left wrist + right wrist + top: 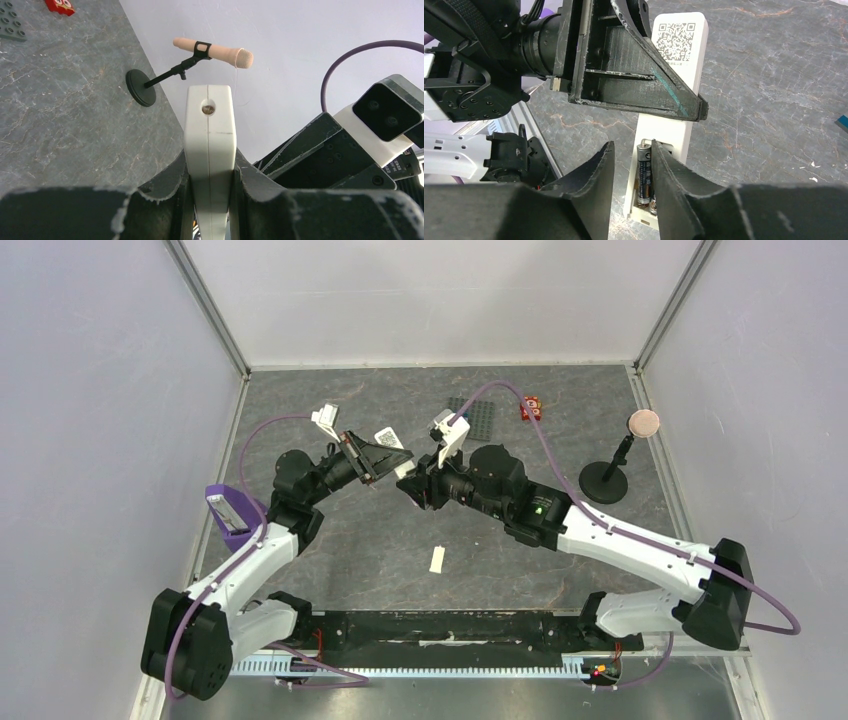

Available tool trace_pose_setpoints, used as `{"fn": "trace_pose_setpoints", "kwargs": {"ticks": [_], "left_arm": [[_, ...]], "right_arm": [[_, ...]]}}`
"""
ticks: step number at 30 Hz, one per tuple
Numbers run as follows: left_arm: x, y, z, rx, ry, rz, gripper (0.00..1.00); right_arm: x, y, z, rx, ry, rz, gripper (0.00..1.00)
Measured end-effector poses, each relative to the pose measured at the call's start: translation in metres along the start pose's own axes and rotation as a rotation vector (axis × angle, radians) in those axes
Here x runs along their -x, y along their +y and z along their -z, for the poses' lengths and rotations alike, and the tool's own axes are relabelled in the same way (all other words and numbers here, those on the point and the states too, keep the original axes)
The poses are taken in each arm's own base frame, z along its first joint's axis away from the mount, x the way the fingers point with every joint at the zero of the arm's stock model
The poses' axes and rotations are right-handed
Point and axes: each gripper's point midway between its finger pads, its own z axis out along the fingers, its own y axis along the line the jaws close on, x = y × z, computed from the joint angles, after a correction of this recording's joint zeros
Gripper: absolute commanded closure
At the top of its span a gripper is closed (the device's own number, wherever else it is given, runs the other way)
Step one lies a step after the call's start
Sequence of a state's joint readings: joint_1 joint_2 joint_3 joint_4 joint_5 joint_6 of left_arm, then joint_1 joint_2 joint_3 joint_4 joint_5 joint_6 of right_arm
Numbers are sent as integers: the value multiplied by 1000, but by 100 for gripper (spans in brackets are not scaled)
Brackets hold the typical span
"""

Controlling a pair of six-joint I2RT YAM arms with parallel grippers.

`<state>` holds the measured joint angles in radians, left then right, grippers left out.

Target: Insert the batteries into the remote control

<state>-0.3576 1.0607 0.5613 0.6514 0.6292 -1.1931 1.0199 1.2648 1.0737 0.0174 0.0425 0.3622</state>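
Purple at my far left, a small holder [235,510] sits beside my left arm, out of the way. My left gripper [210,165] is clamped through the thickness of the remote control [209,130] and holds it off the table [330,570], back side turned toward my right arm. My right gripper [631,147] sits just beyond the remote's near end, fingers a narrow gap apart and holding nothing, the open slot right under their tips. Both batteries [644,172] lie in that slot, lengthwise along the remote's long axis, one higher up and one showing lower by my right finger; I cannot tell if they are fully seated. So the right arm is the one to press, straight along its own pointing line, and the left finger across the middle of the remote limits how far up I can slide. The loose white cover plate [437,559] lies on the table nearer my bases. Farther right, a grey studded plate [472,418] and a red block [530,408] lie near each other, and a microphone stand [610,475] is well apart.
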Motion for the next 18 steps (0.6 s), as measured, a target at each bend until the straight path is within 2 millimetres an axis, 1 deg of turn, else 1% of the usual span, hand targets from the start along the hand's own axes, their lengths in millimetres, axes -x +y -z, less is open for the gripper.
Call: {"fn": "trace_pose_setpoints", "kwargs": {"ticks": [4, 8, 10, 12, 14, 16, 17, 18], "left_arm": [[0, 0, 0, -1, -4, -2, 98], [-2, 2, 1, -1, 1, 0, 98], [-3, 2, 1, -1, 3, 0, 98], [-3, 2, 1, -1, 4, 0, 98], [-3, 2, 1, -2, 3, 0, 98], [-2, 1, 1, -3, 3, -1, 98], [-2, 1, 1, -4, 2, -2, 98], [-2, 1, 1, -6, 1, -4, 98]], "right_arm": [[5, 1, 0, -7, 7, -8, 56], [15, -1, 1, -33, -7, -17, 51], [19, -2, 2, -47, -12, -23, 46], [20, -5, 3, -65, -13, -31, 38], [19, -9, 5, -91, -10, -49, 22], [19, -14, 8, -123, -8, -77, 8], [18, -17, 11, -144, -6, -102, 4], [18, -20, 13, -160, -5, -123, 2]]}}
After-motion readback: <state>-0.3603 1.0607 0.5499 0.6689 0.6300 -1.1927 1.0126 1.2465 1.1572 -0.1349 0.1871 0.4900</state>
